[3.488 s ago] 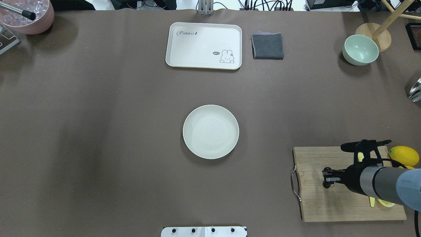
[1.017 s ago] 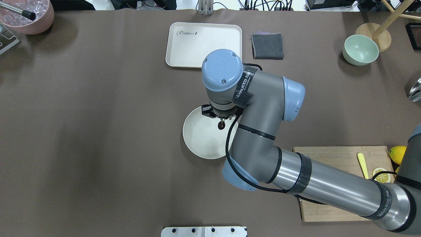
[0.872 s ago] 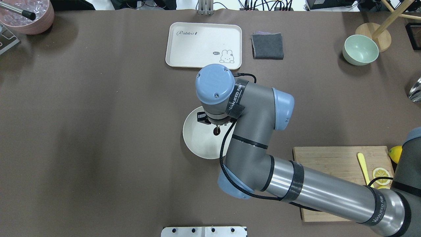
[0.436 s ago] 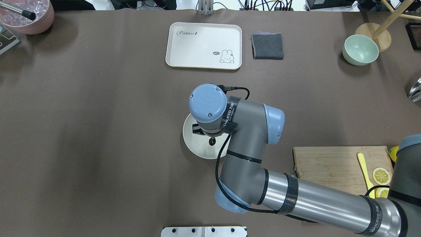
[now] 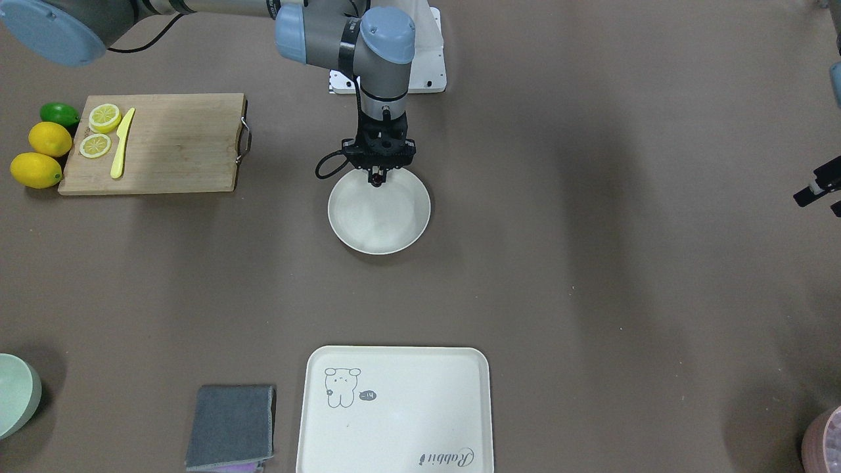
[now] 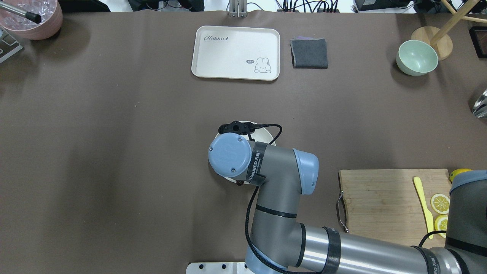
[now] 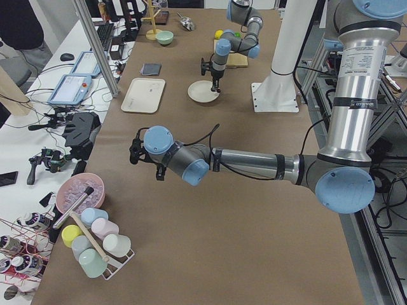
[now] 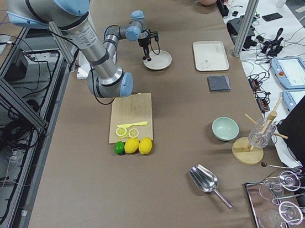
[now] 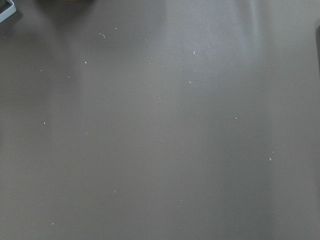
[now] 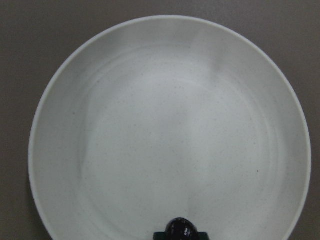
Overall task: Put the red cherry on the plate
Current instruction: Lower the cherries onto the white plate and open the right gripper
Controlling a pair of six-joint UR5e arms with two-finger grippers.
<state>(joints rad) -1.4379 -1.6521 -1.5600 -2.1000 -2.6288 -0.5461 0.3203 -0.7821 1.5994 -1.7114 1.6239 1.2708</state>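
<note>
The round cream plate (image 5: 381,220) lies mid-table. My right gripper (image 5: 376,172) points straight down over the plate's rim on the robot's side, shut on the red cherry (image 5: 376,179), which hangs dark at its tips just above the plate. In the right wrist view the plate (image 10: 165,130) fills the frame and the cherry (image 10: 180,227) sits at the bottom edge. From overhead my right wrist covers most of the plate (image 6: 267,134). My left gripper (image 7: 137,152) hovers over bare cloth far from the plate; it is open.
A wooden cutting board (image 5: 171,141) holds lemon slices (image 5: 98,128) and a yellow knife (image 5: 122,141), with lemons (image 5: 39,154) beside it. The rabbit tray (image 5: 394,407), a grey cloth (image 5: 230,427) and the green bowl (image 6: 416,57) stand on the operators' side.
My right arm carried the cherry from the cutting board to the plate, then drew back across it from the middle toward the robot's side.
</note>
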